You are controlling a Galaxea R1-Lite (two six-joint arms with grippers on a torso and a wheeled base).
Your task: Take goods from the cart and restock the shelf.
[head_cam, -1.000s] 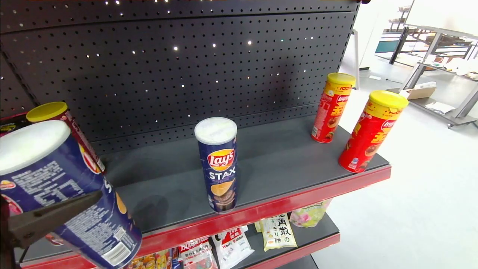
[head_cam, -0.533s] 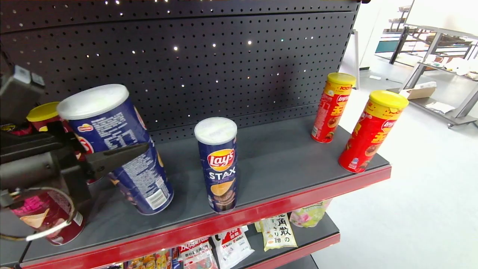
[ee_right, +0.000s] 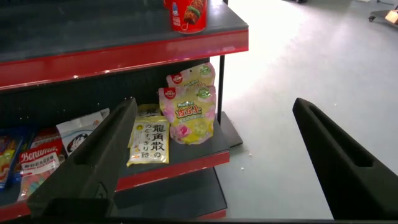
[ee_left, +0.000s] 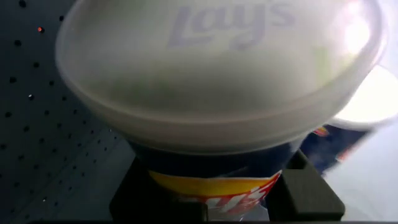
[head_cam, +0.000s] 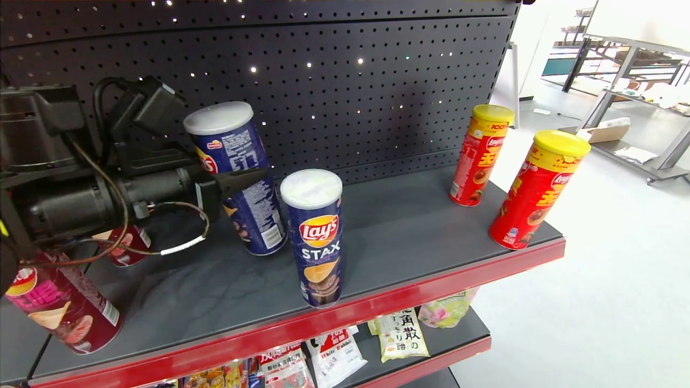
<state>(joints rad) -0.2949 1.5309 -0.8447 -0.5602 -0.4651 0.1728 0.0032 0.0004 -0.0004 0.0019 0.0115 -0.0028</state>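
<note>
A blue chip can (head_cam: pixel 240 180) with a white lid is gripped around its middle by my left gripper (head_cam: pixel 237 173). It leans to the left over the grey shelf (head_cam: pixel 409 226), just behind and left of a second blue can (head_cam: pixel 317 237) standing upright near the front edge. Its base is at the shelf surface; I cannot tell if it rests there. In the left wrist view the held can (ee_left: pixel 217 81) sits between the black fingers (ee_left: pixel 311 194). My right gripper (ee_right: pixel 217 168) hangs open and holds nothing, in front of the lower shelf.
Two red cans with yellow lids (head_cam: pixel 481 155) (head_cam: pixel 536 189) stand at the shelf's right end. Maroon cans (head_cam: pixel 64 307) (head_cam: pixel 125 248) stand at the left. Snack bags (ee_right: pixel 186 109) lie on the lower shelf (ee_right: pixel 174 171). The pegboard back wall (head_cam: pixel 345 86) is close behind.
My left arm has carried the blue can from the front left corner back and rightward onto the shelf, in behind the standing blue can. The other cans have not moved.
</note>
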